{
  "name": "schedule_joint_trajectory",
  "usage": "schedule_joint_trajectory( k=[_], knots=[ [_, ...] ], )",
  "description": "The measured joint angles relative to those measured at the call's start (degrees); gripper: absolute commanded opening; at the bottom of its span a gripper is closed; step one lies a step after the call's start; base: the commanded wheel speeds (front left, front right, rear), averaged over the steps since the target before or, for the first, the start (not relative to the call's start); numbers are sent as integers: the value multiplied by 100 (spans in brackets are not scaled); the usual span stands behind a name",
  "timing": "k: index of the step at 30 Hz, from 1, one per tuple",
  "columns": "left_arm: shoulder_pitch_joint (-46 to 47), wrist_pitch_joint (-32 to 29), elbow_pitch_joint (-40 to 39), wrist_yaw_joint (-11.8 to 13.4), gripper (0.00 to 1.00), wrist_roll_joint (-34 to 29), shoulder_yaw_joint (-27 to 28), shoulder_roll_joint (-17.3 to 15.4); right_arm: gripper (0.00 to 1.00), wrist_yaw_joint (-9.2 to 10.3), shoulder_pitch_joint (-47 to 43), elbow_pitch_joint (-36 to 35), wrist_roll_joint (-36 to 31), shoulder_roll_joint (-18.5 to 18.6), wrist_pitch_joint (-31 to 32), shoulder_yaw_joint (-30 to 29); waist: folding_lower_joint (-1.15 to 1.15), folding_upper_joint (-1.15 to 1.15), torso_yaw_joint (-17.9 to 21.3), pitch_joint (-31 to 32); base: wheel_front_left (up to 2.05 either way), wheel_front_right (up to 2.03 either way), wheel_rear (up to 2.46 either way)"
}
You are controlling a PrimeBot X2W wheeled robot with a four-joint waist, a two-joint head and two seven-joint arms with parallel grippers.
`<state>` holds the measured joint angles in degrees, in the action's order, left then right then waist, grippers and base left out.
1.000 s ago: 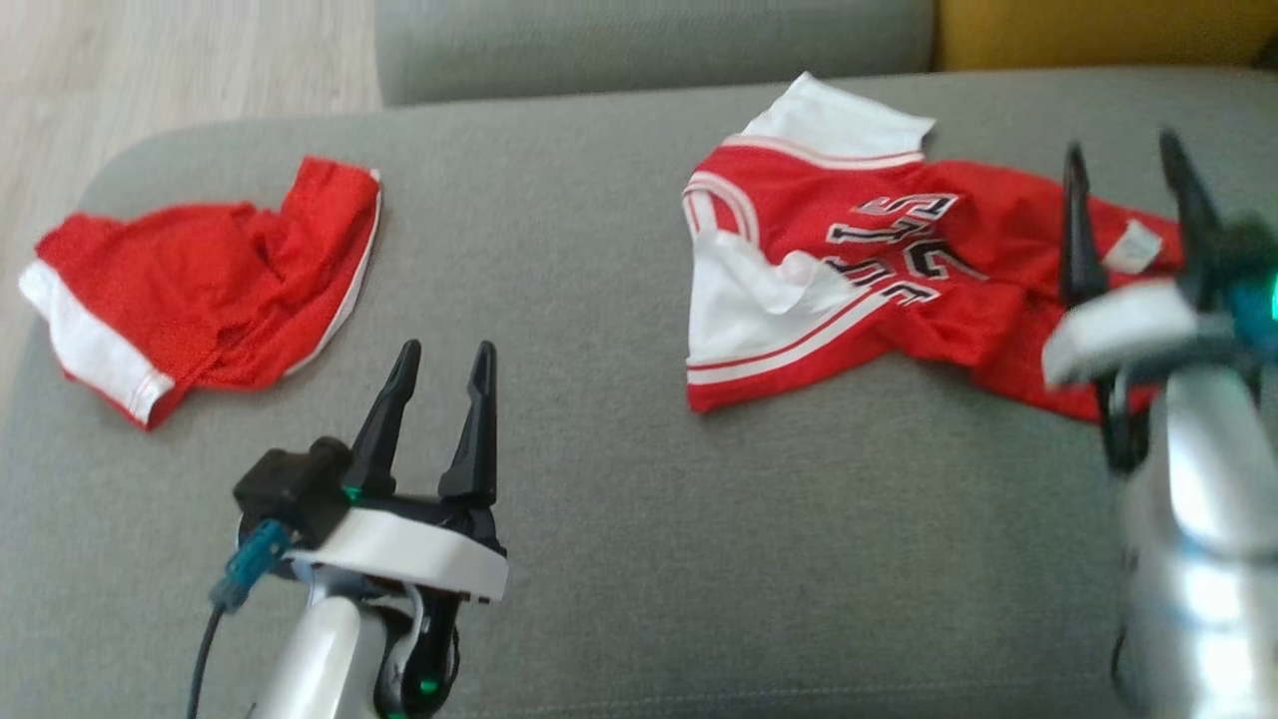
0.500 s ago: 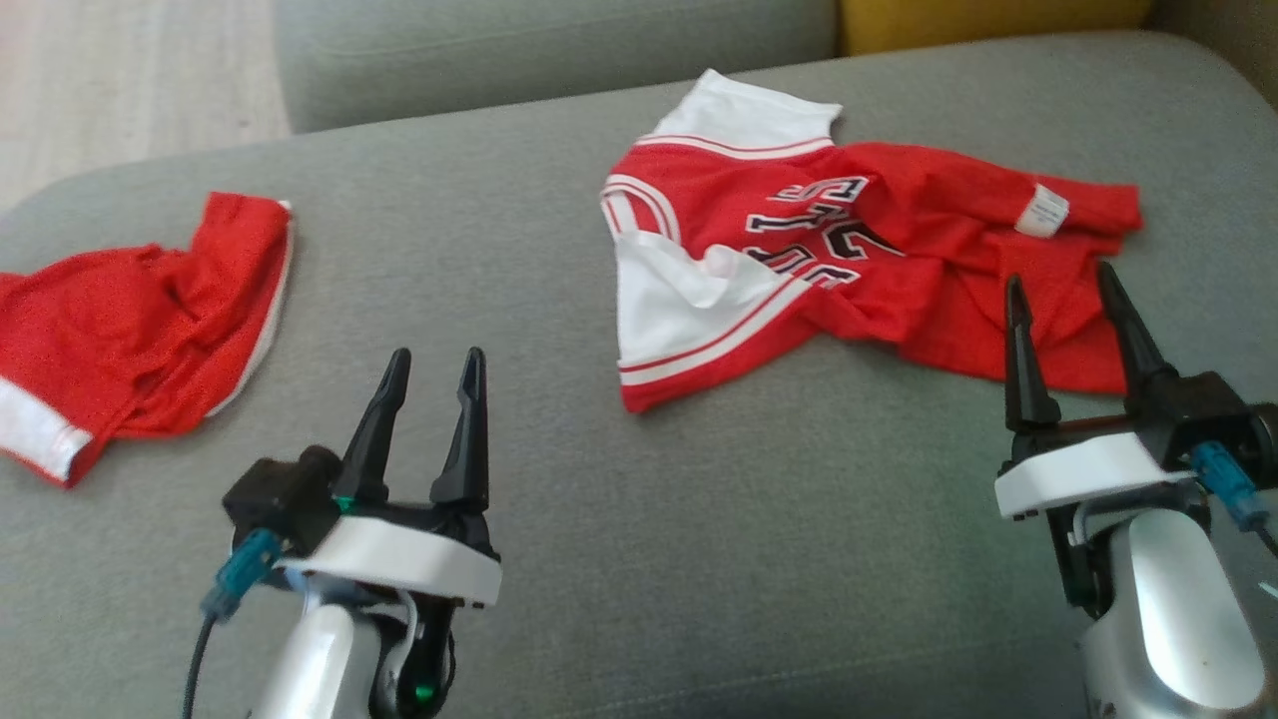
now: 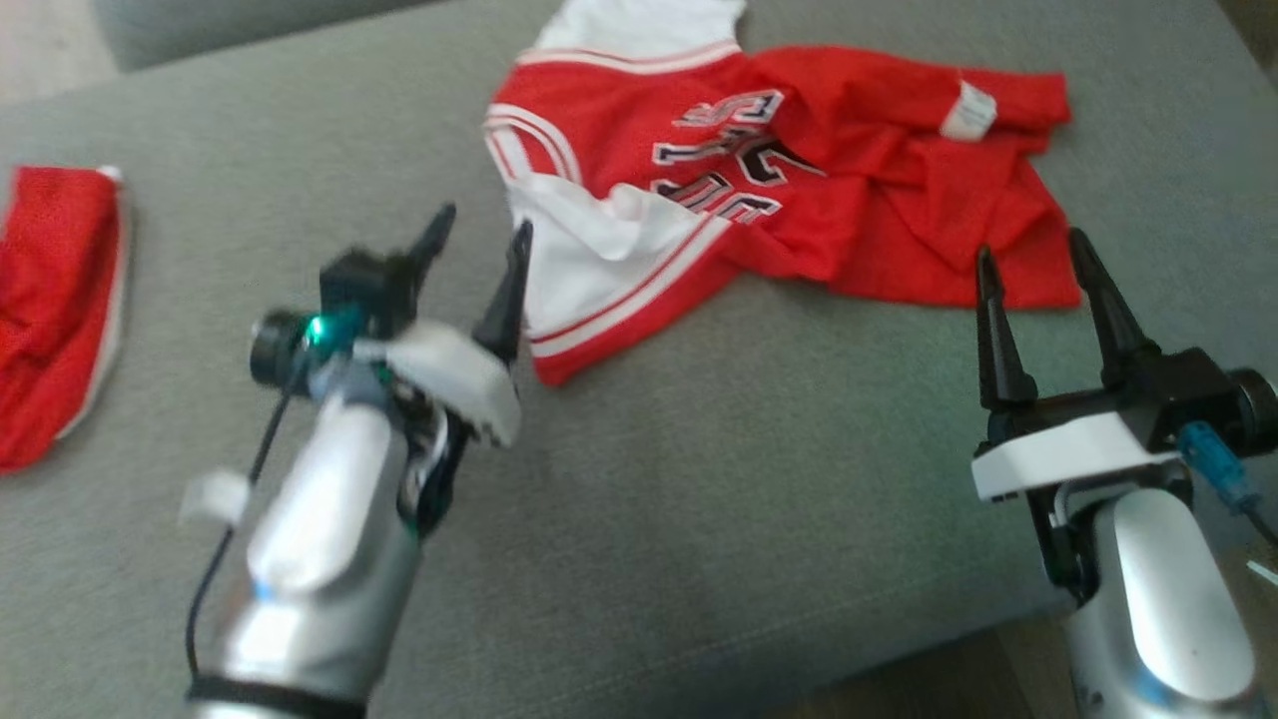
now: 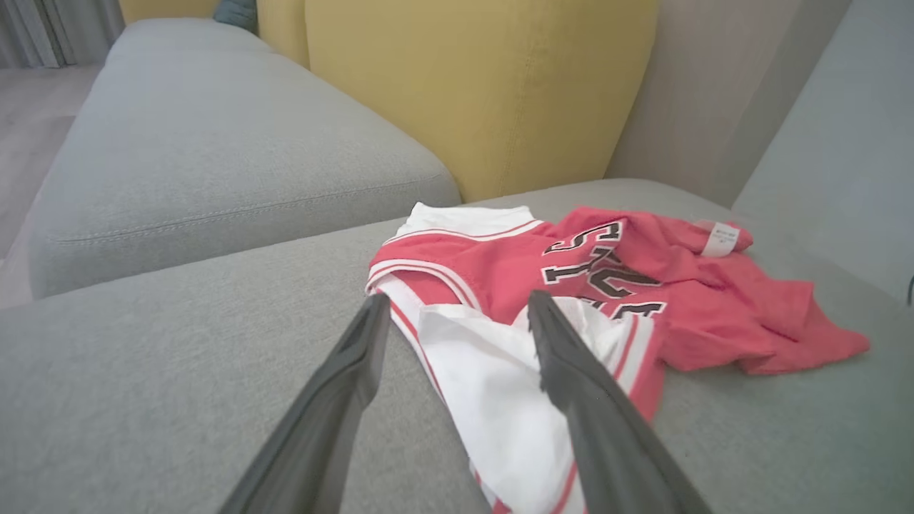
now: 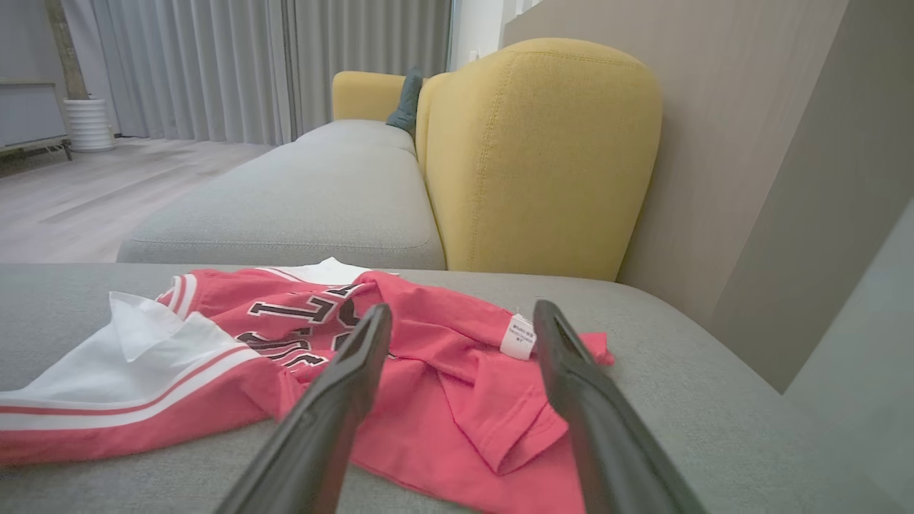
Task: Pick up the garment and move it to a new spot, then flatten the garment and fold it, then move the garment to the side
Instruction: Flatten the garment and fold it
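The left fingers [image 3: 509, 290] stand apart and empty. Their inner tip is just beside the jersey [image 3: 849, 200], at the edge of its white side panel; whether it touches the cloth cannot be told. In the left wrist view that panel lies between the two fingers. The right fingers [image 3: 995, 330] are also apart and empty, tips at the jersey's red hem below its white label [image 3: 966, 110]. The jersey lies crumpled on the grey sofa cushion [image 3: 699, 479]. A second red garment [image 3: 50, 300] lies well apart from the jersey, beyond the left fingers.
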<state>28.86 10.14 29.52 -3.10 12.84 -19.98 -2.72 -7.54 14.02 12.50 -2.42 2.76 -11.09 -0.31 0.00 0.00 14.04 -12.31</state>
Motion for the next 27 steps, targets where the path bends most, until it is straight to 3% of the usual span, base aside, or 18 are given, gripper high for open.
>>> schedule_joint_trajectory(
  k=[11,23,24,25,26,27],
  knots=[
    [1293,-236,1829,171,100,-318,-149,-34,100,0,194,-29,92,-1,-33,164,0,0,539,-484,0,0,0],
    [1847,115,2842,267,100,-315,-142,-64,100,0,196,62,143,-1,-103,187,0,0,715,-567,0,0,0],
    [1863,137,2889,267,47,-312,-142,-64,100,0,197,62,143,-1,-104,187,0,0,719,-571,0,0,0],
    [1880,165,2952,260,47,-310,-142,-63,100,0,199,62,143,-1,-108,187,0,0,724,-576,0,0,0],
    [1895,166,3007,252,0,-310,-145,-63,100,0,201,62,143,-1,-109,186,0,0,728,-580,0,0,0],
    [1908,199,3048,247,0,-309,-147,-62,100,0,202,62,143,-1,-109,185,0,0,728,-581,0,0,0]
  ],
)
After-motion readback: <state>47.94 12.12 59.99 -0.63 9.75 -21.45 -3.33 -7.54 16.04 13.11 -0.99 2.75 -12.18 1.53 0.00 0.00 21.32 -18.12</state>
